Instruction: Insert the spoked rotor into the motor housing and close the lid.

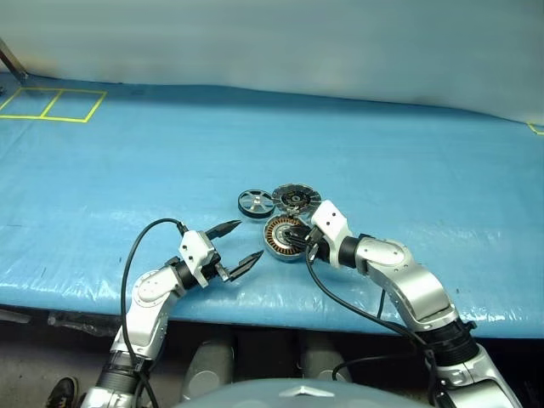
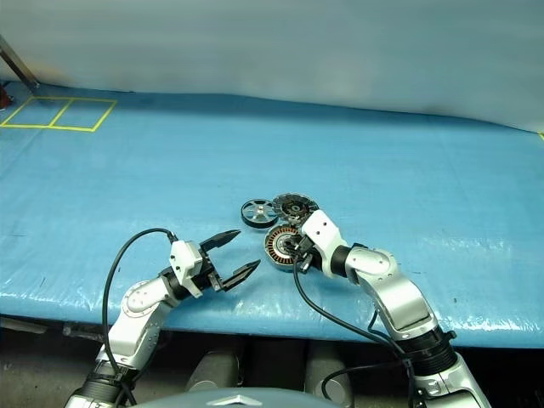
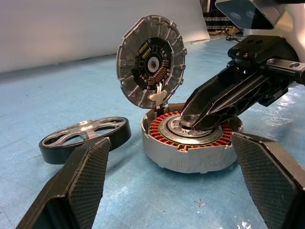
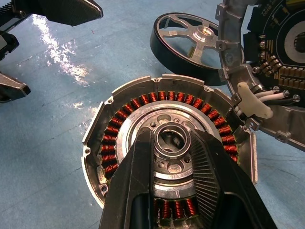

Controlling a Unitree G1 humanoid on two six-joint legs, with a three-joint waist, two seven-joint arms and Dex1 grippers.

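On the blue tabletop [image 1: 408, 170], the right claw [image 4: 172, 143] pinches the central hub of the silver, copper-wound motor housing [image 1: 279, 237]. The dark-ringed spoked rotor [image 1: 256, 203] lies far-left; the ribbed lid [image 1: 296, 199] stands open behind. The left claw [image 1: 236, 247] gapes wide, empty.

Spoked rotor [image 3: 86, 137] flat beside motor housing [image 3: 190, 143], ribbed lid [image 3: 150, 62] standing open behind
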